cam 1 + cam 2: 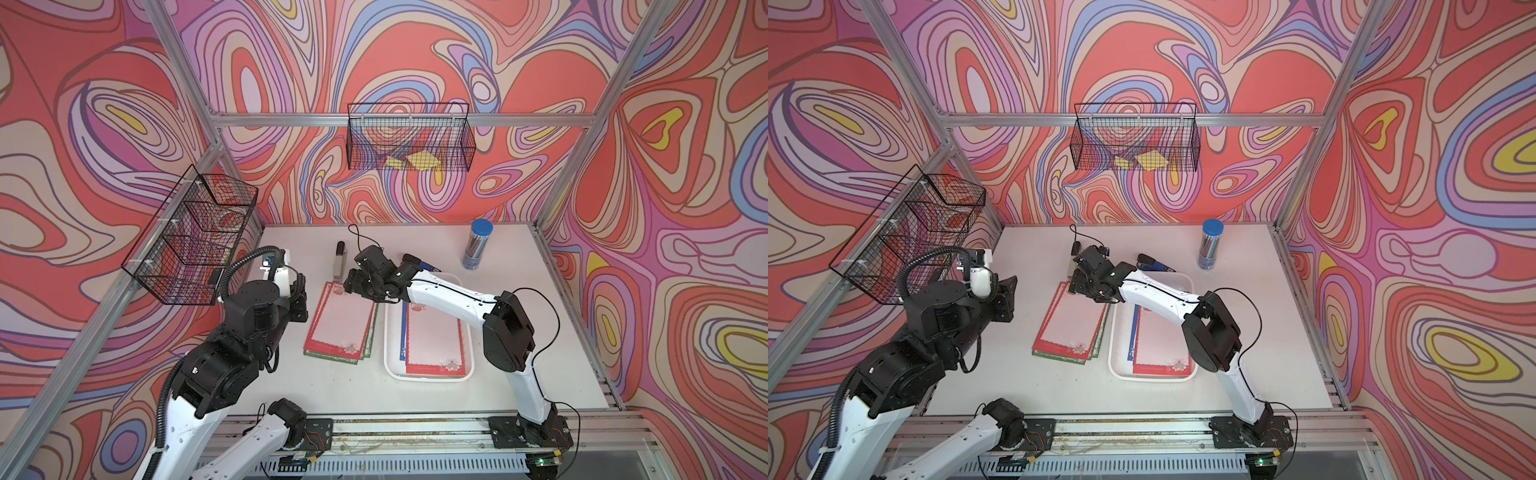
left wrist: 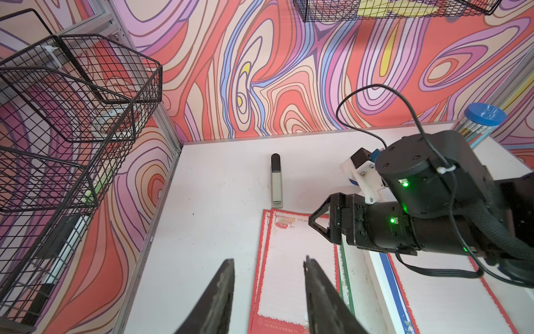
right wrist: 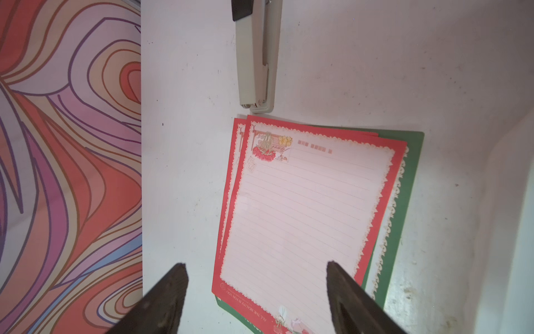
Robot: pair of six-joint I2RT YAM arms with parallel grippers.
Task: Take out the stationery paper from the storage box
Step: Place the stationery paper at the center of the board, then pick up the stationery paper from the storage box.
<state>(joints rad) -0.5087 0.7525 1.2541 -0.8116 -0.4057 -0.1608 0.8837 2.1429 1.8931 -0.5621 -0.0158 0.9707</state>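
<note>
— What are you holding?
— Nothing. My right end effector (image 3: 255,264) is spread wide over stationery paper (image 3: 303,208) stacked on the tabletop (image 3: 187,173); my left end effector (image 2: 268,258) is parted, empty.
— The storage box (image 1: 415,377)?
— Just beside that stack, more sheets (image 1: 434,345) inside.
</note>
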